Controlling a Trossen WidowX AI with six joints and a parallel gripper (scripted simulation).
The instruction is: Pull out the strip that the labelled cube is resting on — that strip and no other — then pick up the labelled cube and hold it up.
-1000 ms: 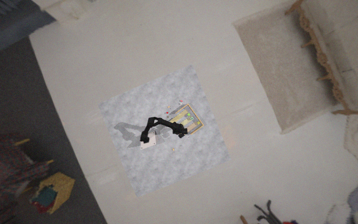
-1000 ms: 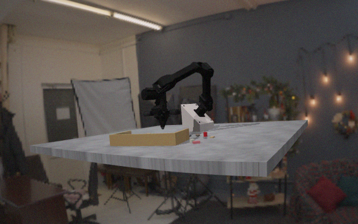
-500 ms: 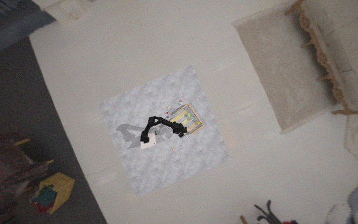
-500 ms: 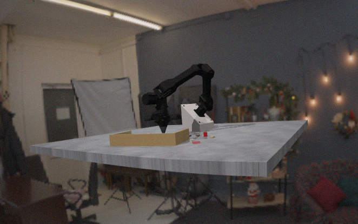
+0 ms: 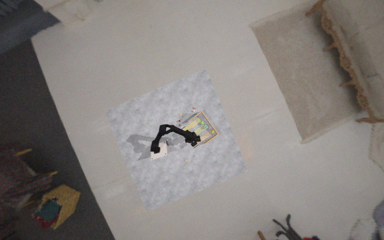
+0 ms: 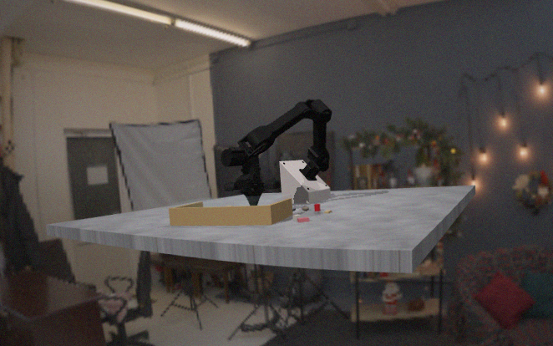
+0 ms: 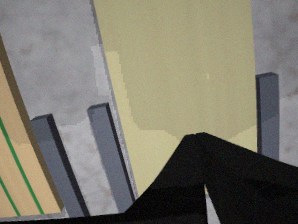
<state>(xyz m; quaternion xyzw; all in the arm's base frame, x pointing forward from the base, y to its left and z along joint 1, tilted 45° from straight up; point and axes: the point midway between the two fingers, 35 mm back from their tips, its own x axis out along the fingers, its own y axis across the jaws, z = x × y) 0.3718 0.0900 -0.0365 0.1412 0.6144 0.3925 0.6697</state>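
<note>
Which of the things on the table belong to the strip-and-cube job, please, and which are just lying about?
Belonging to the job:
- shut gripper, holding nothing, lowered into the tray
- wooden tray
- pale yellow strip
- striped tan strip
- green cubes

Lying about:
- red block
- pink piece
- small yellow piece

Dark blue-grey wall (image 6: 376, 83) hung with string lights (image 6: 503, 121), a ceiling strip light (image 6: 167, 18) overhead, grey backdrop screen (image 6: 160, 160) propped by the cream wall (image 6: 83, 96).
</note>
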